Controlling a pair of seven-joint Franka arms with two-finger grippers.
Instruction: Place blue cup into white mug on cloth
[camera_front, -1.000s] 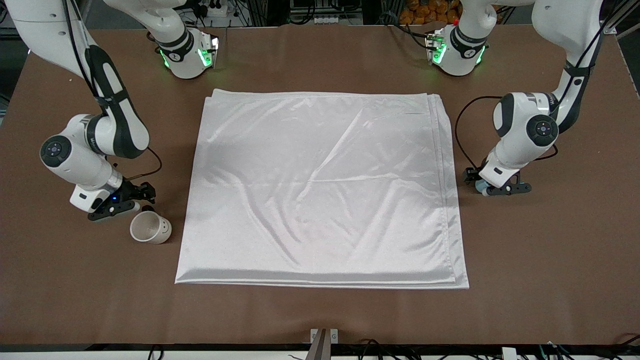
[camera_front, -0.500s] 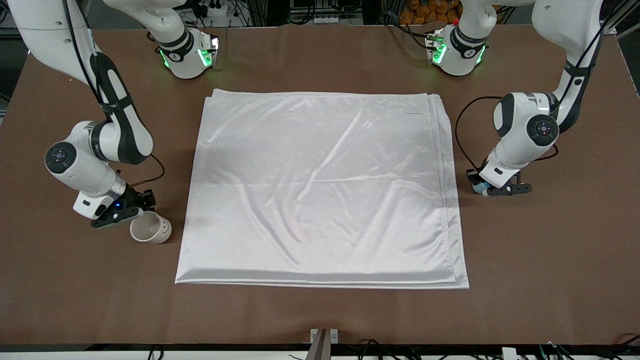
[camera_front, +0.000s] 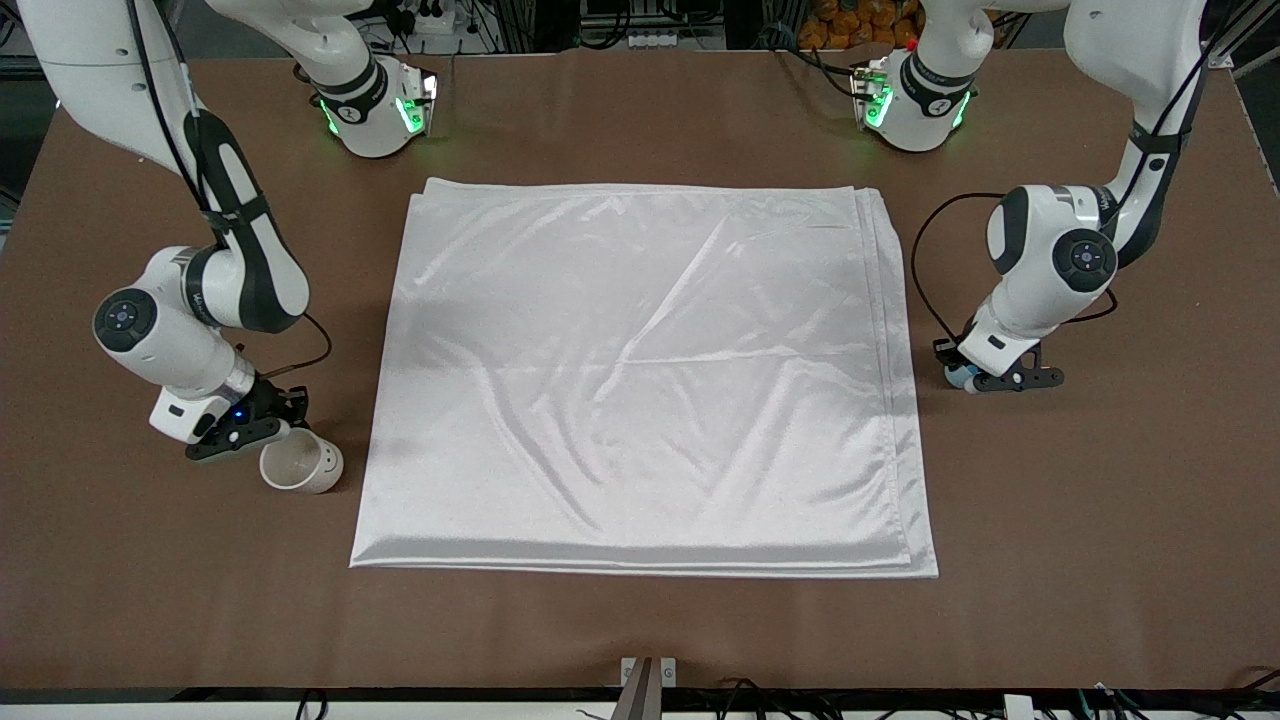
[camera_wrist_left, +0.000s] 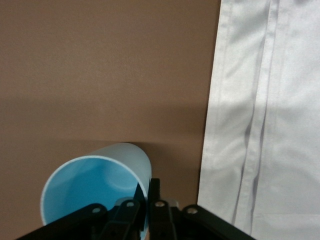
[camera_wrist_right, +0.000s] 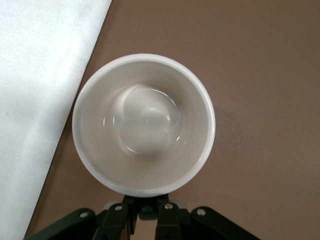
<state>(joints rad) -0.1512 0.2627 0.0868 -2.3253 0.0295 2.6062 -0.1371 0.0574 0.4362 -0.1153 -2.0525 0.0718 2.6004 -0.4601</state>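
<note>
Front view, item one: white mug (camera_front: 301, 464), standing on the bare worktop (camera_front: 640, 620) at the right arm's end, just beside the cloth (camera_front: 640, 380) but not on it. My right gripper (camera_front: 262, 428) has dropped against the mug's farther side within the last second; its jaws, spread then, are now pressed in on the mug's handle, as the right wrist view bears out, the mug (camera_wrist_right: 144, 124) filling the picture with cream inside and nothing in it.

Item two: blue cup (camera_front: 962, 376), on the worktop at the left arm's end, also just off the cloth. My left gripper (camera_front: 985, 378) sits low over it, jaws now pinching the cup's wall, one inside the rim, one outside; the left wrist view shows the cup (camera_wrist_left: 97, 190) with its bright blue interior.

Judgement: both grasps look freshly made, so I take lifting to be next. Mug must reach the cloth before the cup goes in.

Writing: small lettering on both forearms, too fine to read. No other labels seen.
</note>
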